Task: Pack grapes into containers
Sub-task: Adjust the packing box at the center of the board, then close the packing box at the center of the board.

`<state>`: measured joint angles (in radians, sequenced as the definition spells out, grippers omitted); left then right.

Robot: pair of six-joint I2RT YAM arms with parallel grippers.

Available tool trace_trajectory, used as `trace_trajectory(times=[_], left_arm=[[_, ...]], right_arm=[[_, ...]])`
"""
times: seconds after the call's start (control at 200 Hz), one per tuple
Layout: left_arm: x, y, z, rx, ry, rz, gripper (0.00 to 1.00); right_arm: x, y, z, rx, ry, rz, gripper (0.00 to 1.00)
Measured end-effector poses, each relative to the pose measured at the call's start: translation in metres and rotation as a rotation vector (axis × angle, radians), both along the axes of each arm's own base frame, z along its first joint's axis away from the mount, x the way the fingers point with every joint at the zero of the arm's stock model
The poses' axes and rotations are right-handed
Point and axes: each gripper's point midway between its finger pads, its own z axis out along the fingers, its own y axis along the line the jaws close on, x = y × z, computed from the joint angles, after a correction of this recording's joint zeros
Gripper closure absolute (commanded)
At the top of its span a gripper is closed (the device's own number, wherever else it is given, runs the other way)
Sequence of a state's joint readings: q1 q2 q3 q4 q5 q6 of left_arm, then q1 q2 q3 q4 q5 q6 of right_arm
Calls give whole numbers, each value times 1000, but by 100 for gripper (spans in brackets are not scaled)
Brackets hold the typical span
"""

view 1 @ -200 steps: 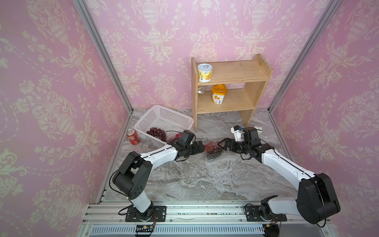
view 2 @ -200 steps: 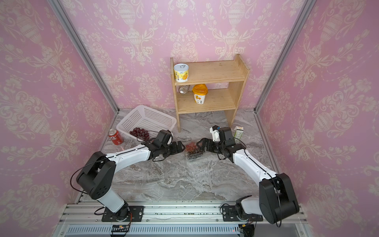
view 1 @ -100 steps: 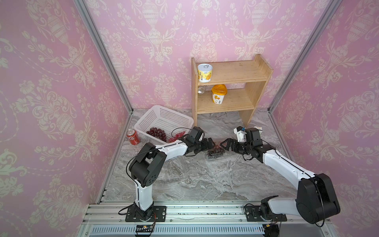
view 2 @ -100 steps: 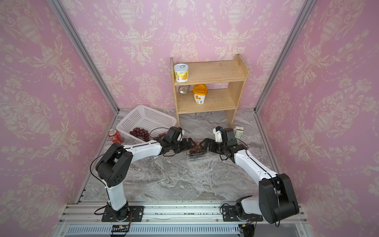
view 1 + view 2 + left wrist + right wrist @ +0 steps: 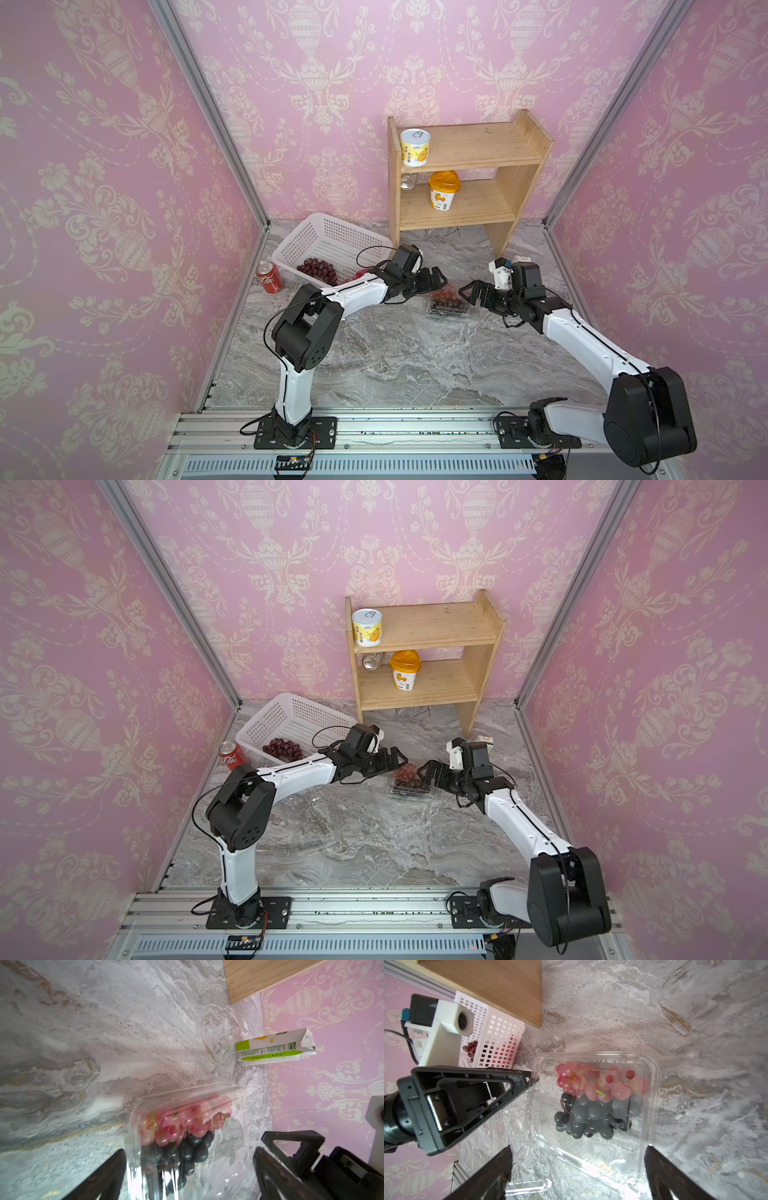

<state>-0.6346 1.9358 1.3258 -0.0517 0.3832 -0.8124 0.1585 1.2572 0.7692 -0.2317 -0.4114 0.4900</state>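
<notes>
Left tool (image 5: 437, 280) and right tool (image 5: 467, 294) both gape wide, empty, on opposite sides of the clear container (image 5: 654, 1088) holding pink grapes (image 5: 593, 1082) and black grapes (image 5: 591, 1118).

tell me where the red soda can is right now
In both top views the red soda can stands on the marble table on the left side, close to the left wall. It is just beside the near left corner of the white basket.
</notes>
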Motion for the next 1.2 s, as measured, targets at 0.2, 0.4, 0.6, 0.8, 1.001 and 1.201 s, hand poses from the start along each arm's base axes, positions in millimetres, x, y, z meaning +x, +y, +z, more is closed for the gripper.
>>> trace_trajectory(times=[0.2, 0.4, 0.6, 0.8, 1.001, 1.201], left_arm=[[-23, 47, -1, 38, 36, 46, 6], [-48, 58, -7, 21, 77, 40, 18], [-65, 61, -21, -13, 146, 49, 31], [-71, 52, -16, -92, 165, 37, 46], [-72, 32, -7, -166, 146, -7, 49], [-75, 29, -18, -161, 174, -9, 50]], right_arm=[[-4, 22, 11, -15, -26, 72, 0], [2, 55, 25, -4, -57, 158, 0], [11, 63, 12, -6, -22, 161, 0], [15, 64, 4, -2, 0, 151, 0], [20, 65, 11, -2, -23, 147, 0], [24, 61, 16, -14, -32, 132, 0]])
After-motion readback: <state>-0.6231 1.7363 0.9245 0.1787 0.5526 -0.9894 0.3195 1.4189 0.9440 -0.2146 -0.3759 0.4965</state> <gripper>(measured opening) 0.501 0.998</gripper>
